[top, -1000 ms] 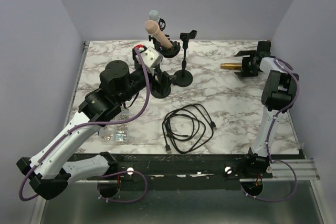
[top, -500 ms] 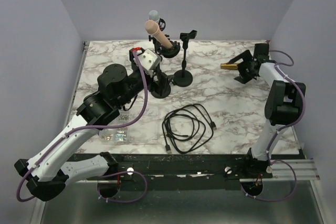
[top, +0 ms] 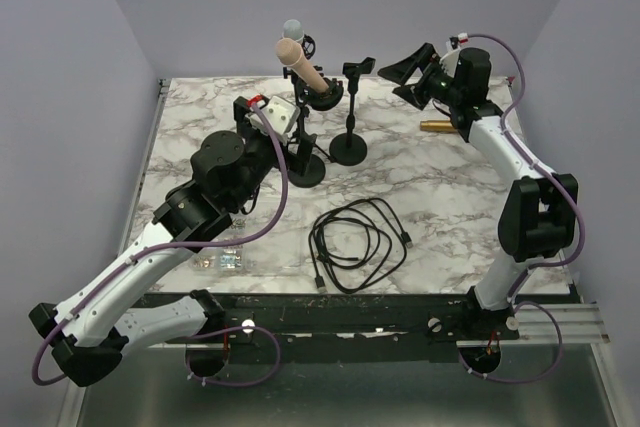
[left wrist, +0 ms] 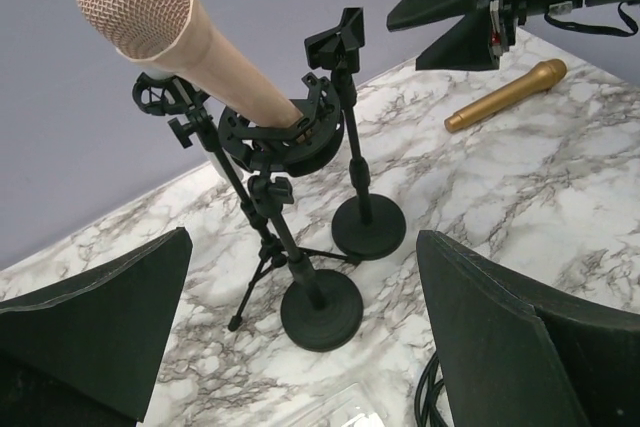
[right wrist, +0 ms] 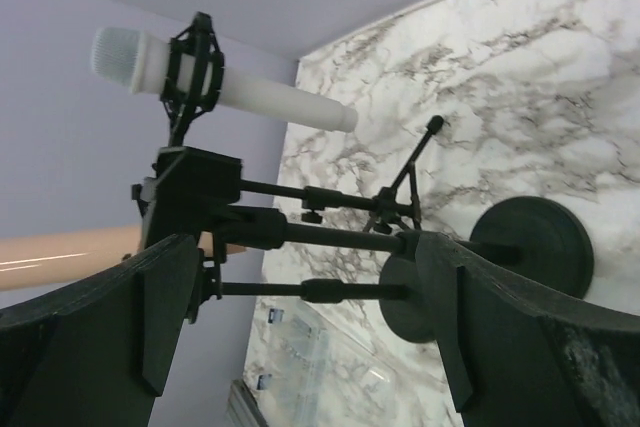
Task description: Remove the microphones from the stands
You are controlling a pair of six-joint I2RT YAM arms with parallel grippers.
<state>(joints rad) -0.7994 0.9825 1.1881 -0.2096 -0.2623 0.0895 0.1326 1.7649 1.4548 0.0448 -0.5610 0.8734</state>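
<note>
A beige microphone [top: 303, 65] sits tilted in a black shock mount on a round-based stand [top: 307, 169]; it also shows in the left wrist view [left wrist: 190, 47]. A white microphone [top: 292, 29] sits on a tripod stand behind it and shows in the right wrist view [right wrist: 230, 82]. A gold microphone [top: 438, 126] lies on the table. My left gripper [top: 290, 137] is open and empty, just left of the round-based stand [left wrist: 322, 312]. My right gripper [top: 405, 72] is open and empty, raised and pointing left at the stands [right wrist: 305, 277].
An empty stand with a clip [top: 350, 137] stands right of the beige microphone. A coiled black cable [top: 358, 242] lies at the front middle. A clear plastic pack [top: 220, 255] lies at the front left. Walls close the back and sides.
My right gripper has risen from beside the gold microphone and swung left towards the stands. My left gripper has drawn back a little from the round-based stand.
</note>
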